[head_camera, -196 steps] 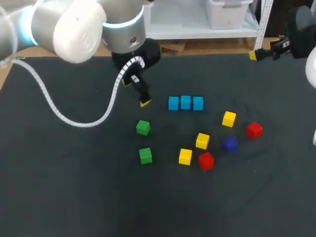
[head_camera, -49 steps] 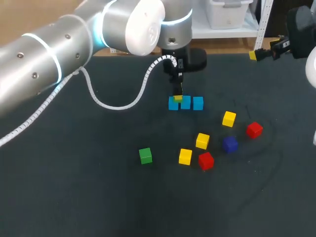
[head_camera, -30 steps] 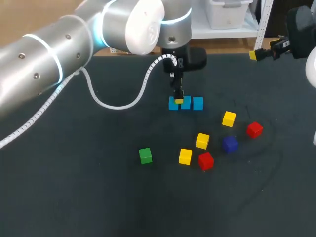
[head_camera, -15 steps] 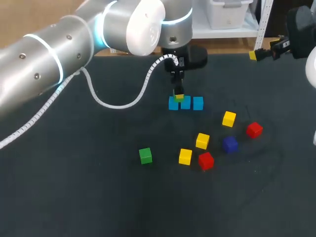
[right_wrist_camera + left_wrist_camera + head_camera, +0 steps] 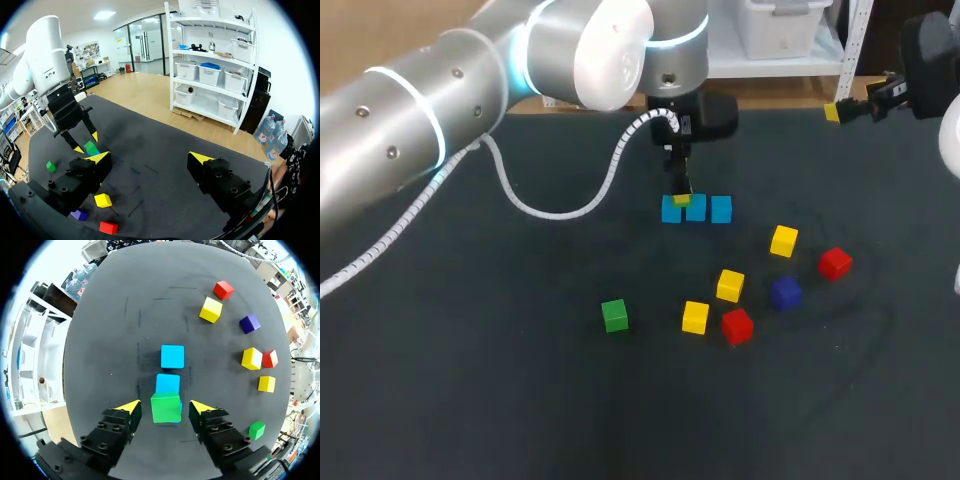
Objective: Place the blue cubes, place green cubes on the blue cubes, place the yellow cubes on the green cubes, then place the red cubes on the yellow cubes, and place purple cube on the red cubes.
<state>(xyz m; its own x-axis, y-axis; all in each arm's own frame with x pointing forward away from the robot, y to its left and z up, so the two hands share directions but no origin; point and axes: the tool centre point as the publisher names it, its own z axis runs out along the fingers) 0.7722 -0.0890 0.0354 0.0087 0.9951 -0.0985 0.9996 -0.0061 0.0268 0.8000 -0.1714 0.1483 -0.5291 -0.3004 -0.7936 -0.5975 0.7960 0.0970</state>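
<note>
Our left tool point(image 5: 165, 407) spread, clear either side of green cube point(image 5: 166, 408) seated on blue cubes point(image 5: 172, 356). We should rise straight, no nudge; spare green point(image 5: 614, 316) at 7 o'clock.

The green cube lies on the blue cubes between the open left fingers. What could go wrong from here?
1. The left gripper is open, its fingers close on both sides of the green cube; sideways drift while lifting may push it off the blue cubes.
2. A strip of blue shows past one edge of the green cube, so it seems slightly off-centre; higher layers may lean.
</note>
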